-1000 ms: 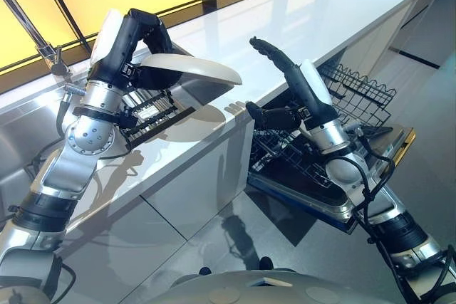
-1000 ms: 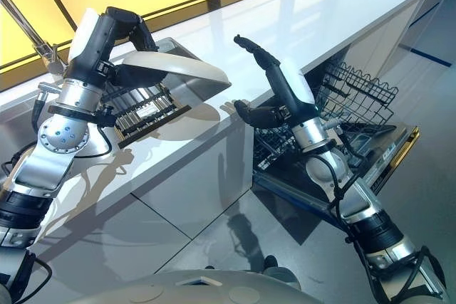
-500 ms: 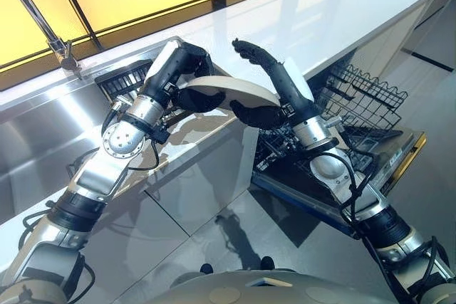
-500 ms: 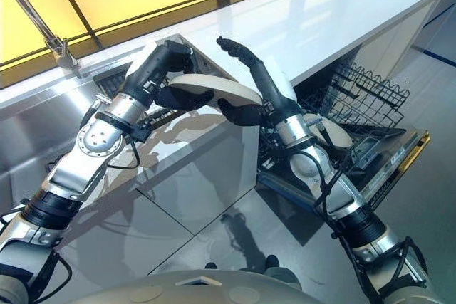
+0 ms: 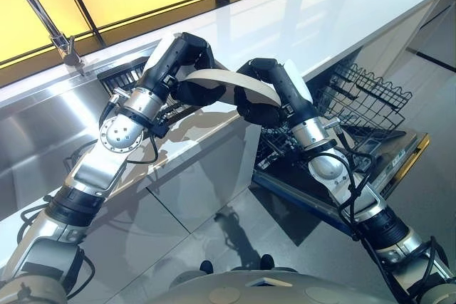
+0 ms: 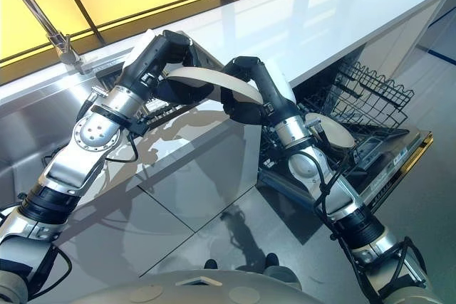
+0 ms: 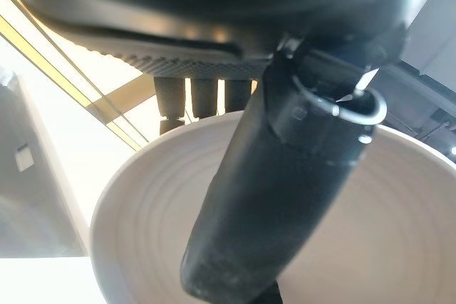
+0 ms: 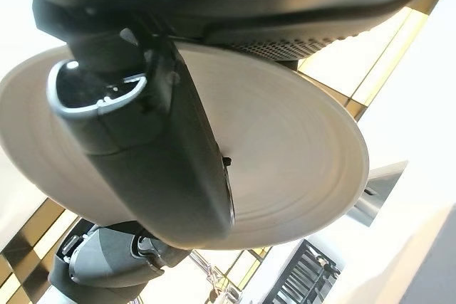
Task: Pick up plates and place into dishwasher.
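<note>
A white plate [image 5: 219,79] hangs over the counter's front edge, held from both sides. My left hand [image 5: 184,53] is shut on its left rim; in the left wrist view the thumb [image 7: 278,176] lies across the plate's inner face [image 7: 142,211] and the fingers [image 7: 203,97] reach behind the rim. My right hand [image 5: 260,94] is shut on the right rim, fingers curled over the top, and its thumb [image 8: 167,147] presses the plate's face [image 8: 292,161] in the right wrist view.
The open dishwasher [image 5: 388,169] stands low on the right with its wire rack [image 5: 360,97] pulled out; a pale dish [image 6: 332,130] sits in it. A steel sink [image 5: 43,129] with a faucet [image 5: 63,42] and a dark drying rack [image 5: 127,76] lies left. The white counter [image 5: 320,12] runs behind.
The left hand carried the plate rightward from over the sink to the right hand. The right hand's straight fingers have now curled down onto the plate's right rim.
</note>
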Controlling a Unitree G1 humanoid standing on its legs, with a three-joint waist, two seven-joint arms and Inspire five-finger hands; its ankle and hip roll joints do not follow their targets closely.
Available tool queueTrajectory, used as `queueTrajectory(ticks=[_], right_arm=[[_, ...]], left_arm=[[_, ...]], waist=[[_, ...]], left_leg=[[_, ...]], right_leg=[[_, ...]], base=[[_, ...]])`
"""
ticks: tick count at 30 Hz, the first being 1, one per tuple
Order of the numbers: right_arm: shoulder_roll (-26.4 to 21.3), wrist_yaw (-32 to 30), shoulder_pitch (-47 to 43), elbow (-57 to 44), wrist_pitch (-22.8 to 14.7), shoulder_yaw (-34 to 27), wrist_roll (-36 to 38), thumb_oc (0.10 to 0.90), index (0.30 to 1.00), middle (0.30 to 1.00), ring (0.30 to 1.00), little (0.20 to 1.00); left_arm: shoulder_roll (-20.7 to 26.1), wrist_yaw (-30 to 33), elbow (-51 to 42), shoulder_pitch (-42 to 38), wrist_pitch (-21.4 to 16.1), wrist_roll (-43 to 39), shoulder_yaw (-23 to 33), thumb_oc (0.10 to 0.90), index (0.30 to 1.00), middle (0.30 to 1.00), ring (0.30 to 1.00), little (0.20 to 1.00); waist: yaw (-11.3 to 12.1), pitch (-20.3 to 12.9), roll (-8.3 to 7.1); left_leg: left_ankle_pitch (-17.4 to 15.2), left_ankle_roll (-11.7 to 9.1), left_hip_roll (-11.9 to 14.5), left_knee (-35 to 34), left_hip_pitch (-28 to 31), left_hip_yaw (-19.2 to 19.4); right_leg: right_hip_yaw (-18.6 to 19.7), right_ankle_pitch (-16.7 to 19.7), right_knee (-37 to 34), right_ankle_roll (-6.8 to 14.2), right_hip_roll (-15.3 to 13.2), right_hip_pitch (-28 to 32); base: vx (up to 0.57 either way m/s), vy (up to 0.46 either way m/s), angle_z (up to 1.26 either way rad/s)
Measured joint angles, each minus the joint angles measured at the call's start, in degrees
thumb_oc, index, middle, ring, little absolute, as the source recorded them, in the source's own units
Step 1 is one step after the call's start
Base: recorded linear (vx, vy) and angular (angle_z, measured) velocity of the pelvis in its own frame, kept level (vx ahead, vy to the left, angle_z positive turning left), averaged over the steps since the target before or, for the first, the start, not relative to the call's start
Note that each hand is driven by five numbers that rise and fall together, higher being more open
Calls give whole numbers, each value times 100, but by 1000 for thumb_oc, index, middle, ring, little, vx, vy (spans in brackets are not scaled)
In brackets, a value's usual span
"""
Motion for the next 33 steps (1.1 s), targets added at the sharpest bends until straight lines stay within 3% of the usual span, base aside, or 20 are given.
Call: queueTrajectory(ticks=[1, 2, 3, 10, 14, 17, 20, 27, 33], right_arm=[[-31, -28, 0, -8, -53, -14, -62, 100, 300, 300, 300, 200], [-82, -68, 0, -9, -104, -15, -93, 100, 300, 300, 300, 200], [-100, -100, 5, -12, -113, -37, -137, 100, 300, 300, 300, 200], [-233, -627, 45, 231, -199, -641, -227, 100, 300, 300, 300, 200], [-272, -1327, 55, 631, -283, -1404, -261, 100, 300, 300, 300, 200], [-294, -1961, 58, 1152, -346, -2352, -258, 100, 300, 300, 300, 200], [-298, -2260, 93, 1494, -355, -2817, -241, 100, 300, 300, 300, 200], [-238, -2343, 874, 2038, -254, -3089, 149, 100, 300, 300, 300, 200], [404, -2338, 1611, 2464, 128, -3403, 604, 100, 300, 300, 300, 200]], left_arm=[[15, 9, -16, 0, -44, 41, 5, 202, 387, 387, 387, 302], [44, 9, -58, 3, -52, 60, 6, 764, 869, 869, 869, 864], [92, 9, -127, 13, -55, 117, 12, 800, 900, 900, 900, 900], [175, -18, -343, 215, -254, 214, 305, 800, 900, 900, 900, 900], [243, -33, -73, 575, -240, 412, 687, 800, 900, 900, 900, 900], [246, -4, 684, 982, -110, 520, 1104, 800, 900, 900, 900, 900], [256, 18, 1173, 1213, -3, 546, 1315, 800, 900, 900, 900, 900], [201, 217, 1299, 1670, -1, 546, 1594, 800, 900, 900, 900, 900], [103, 313, 1299, 1876, -6, 601, 2015, 800, 900, 900, 900, 900]], waist=[[-5, 9, -11], [-3, 18, -23], [-1, 26, -36], [195, 99, -40], [300, 161, 4], [322, 172, 13], [317, 175, 12], [362, 180, 3], [294, 185, 9]], left_leg=[[13, 4, -1, 0, -32, -34], [21, 8, -1, 0, -51, -56], [28, 7, -7, 0, -50, -93], [49, 9, -19, 2, -58, -230], [56, 0, -20, 1, -47, -291], [59, -2, -21, 2, -54, -372], [71, -5, -22, 12, -46, -413], [72, -5, -26, 6, -41, -454], [71, -6, -18, -1, -52, -450]], right_leg=[[-26, -1, 0, 0, -3, -5], [-45, -3, 0, 1, -5, -7], [-55, -11, 0, -8, -7, -6], [-190, -53, 0, 1, -19, 76], [-223, -72, 0, -15, -21, 120], [-290, -96, 0, -36, -22, 161], [-347, -98, 0, -46, -23, 169], [-361, -126, -1, -42, -28, 202], [-352, -146, 0, -14, -24, 208]], base=[[21, -5, 13], [24, -6, 16], [26, -8, 14], [28, -15, 12], [26, -8, 8], [39, -8, 12], [34, -3, 10], [37, 1, 4], [11, -1, 0]])
